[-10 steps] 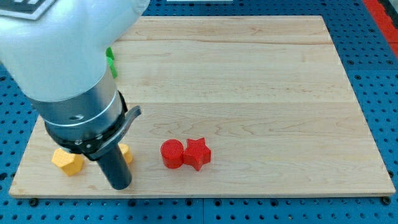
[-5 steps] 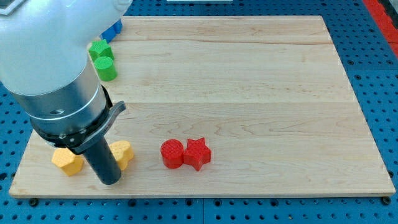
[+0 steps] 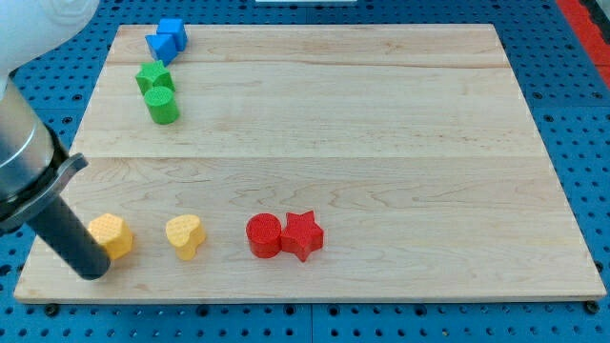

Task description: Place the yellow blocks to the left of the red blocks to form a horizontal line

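Observation:
Two yellow blocks lie near the board's bottom left: a yellow block of rounded, unclear shape and a yellow heart to its right. Further right sit a red cylinder and a red star, touching each other. The four lie roughly in one row. My tip is at the view's bottom left, just left of and below the left yellow block, touching or nearly touching it.
Two blue blocks sit at the board's top left. Below them are a green block and a green cylinder. The wooden board's left and bottom edges are close to my tip.
The arm has swung left, uncovering the blue and green blocks. My tip moved from right of the left yellow block to its left. That block now sits a little further right.

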Tool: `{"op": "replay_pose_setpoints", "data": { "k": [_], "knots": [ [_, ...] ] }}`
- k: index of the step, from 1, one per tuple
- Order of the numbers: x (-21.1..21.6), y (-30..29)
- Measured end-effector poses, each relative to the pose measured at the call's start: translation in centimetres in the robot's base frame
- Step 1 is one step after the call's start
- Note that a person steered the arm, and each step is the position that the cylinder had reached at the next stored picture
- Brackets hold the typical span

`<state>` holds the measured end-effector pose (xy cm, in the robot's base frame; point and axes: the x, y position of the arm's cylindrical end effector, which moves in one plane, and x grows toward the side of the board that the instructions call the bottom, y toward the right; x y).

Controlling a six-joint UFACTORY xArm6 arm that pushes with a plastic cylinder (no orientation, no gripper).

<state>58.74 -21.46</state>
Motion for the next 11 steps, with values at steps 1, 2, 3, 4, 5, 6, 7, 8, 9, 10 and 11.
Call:
{"op": "replay_pose_setpoints", "data": {
  "k": [1, 2, 3, 4, 5, 6, 7, 8, 9, 10, 11],
  "knots": [
    [0.6, 0.1],
    [1.9, 7.2],
    [2.2, 16.8],
    [2.2, 20.6],
    [2.2, 19.8],
    [2.2, 19.7],
    [1.3, 19.8],
    [0.7, 19.8],
    [1.6, 21.5],
    [2.2, 29.0],
    [2.2, 38.4]
  ]
}}
